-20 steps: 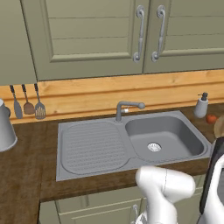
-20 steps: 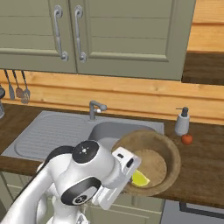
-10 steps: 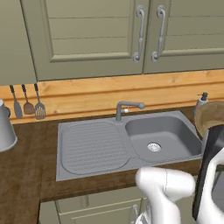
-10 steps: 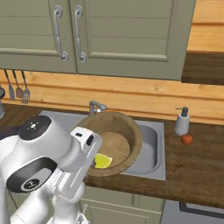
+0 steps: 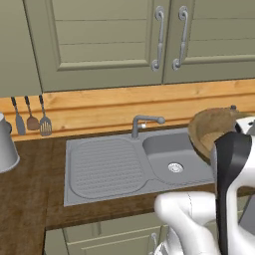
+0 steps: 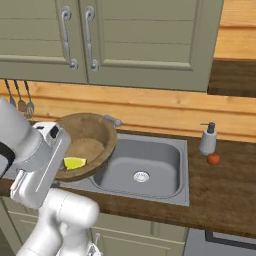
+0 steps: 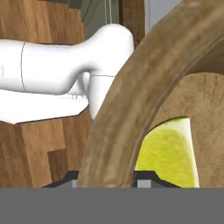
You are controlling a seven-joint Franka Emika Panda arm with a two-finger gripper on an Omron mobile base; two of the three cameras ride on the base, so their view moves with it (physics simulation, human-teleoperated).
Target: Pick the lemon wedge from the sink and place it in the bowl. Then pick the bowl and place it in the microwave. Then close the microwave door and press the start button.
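The light-brown wooden bowl (image 6: 86, 142) hangs tilted in the air over the left part of the grey sink (image 6: 150, 155). The yellow lemon wedge (image 6: 74, 163) lies inside it, near the low edge. My gripper (image 7: 107, 178) is shut on the bowl's near rim (image 7: 131, 109), one fingertip (image 7: 70, 179) on each side, and the wedge (image 7: 170, 153) shows just inside. In the left base view the bowl (image 5: 211, 130) floats above the basin (image 5: 172, 162), with my forearm in front of it. The microwave and its door are out of view.
A curved faucet (image 5: 144, 122) stands behind the basin, and the ribbed drainboard (image 5: 102, 167) lies to its left. A soap dispenser (image 6: 207, 140) and a small red fruit (image 6: 213, 159) sit on the right counter. Utensils (image 5: 31, 119) hang on the wall, and cabinet doors (image 6: 100, 40) close in overhead.
The bowl with the wedge has been carried up and to the left, from the sink's right edge to over its left part. The arm swung with it.
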